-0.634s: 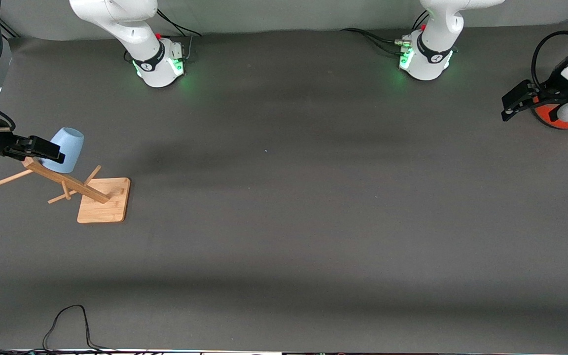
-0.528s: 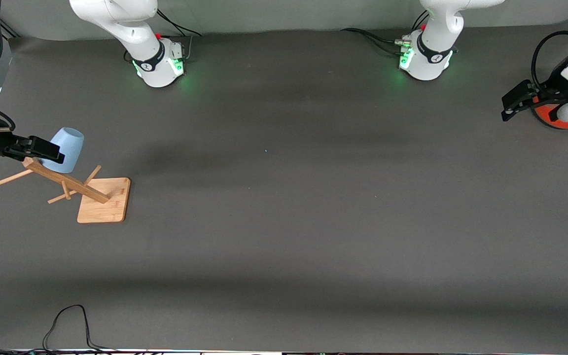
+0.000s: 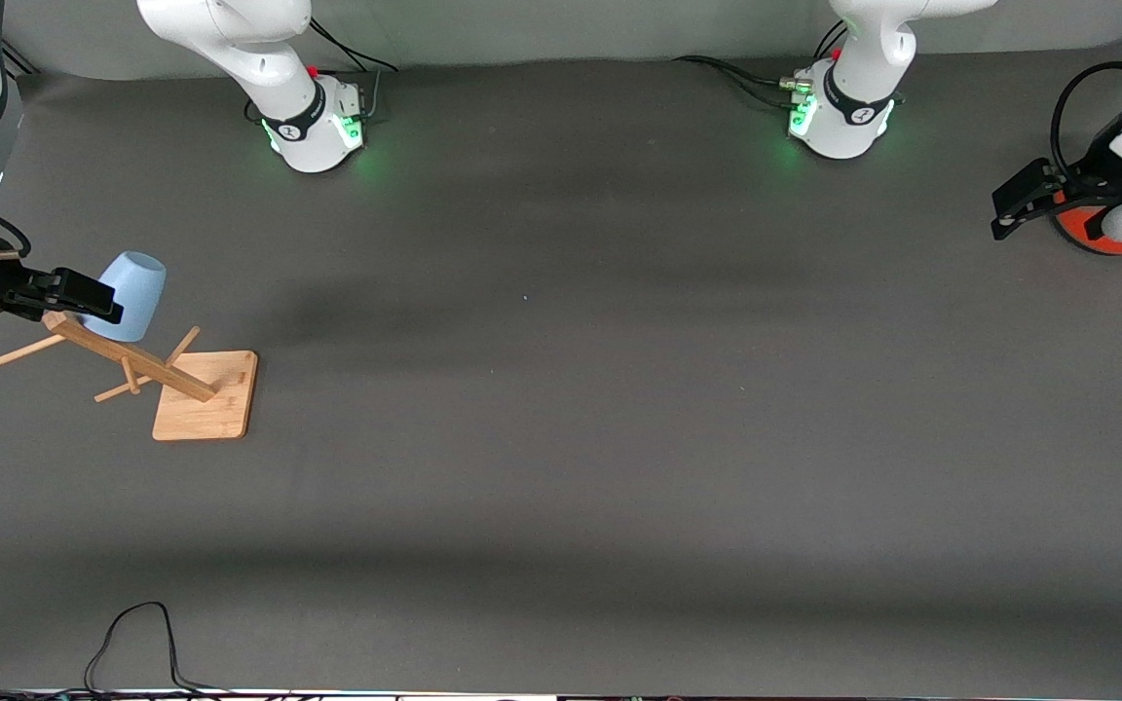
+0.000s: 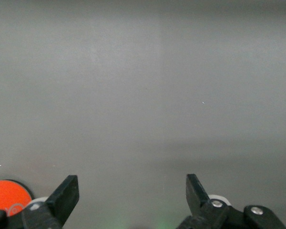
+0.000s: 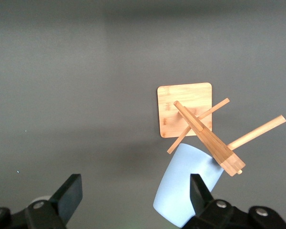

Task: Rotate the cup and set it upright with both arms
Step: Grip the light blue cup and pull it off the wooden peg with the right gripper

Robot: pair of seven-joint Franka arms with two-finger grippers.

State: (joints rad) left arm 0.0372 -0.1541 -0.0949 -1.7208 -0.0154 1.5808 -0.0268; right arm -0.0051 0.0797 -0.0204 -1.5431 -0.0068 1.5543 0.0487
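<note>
The pale blue cup (image 3: 130, 295) hangs on the wooden peg rack (image 3: 147, 370) at the right arm's end of the table. The right gripper (image 3: 84, 301) hovers above it, jaws wide and empty, one finger (image 5: 200, 193) overlapping the cup's wall in the right wrist view. The left gripper (image 3: 1011, 206) waits over the table, jaws wide apart, empty.

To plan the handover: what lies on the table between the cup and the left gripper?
Nothing: the front view shows bare table between the cup and the left gripper.
</note>
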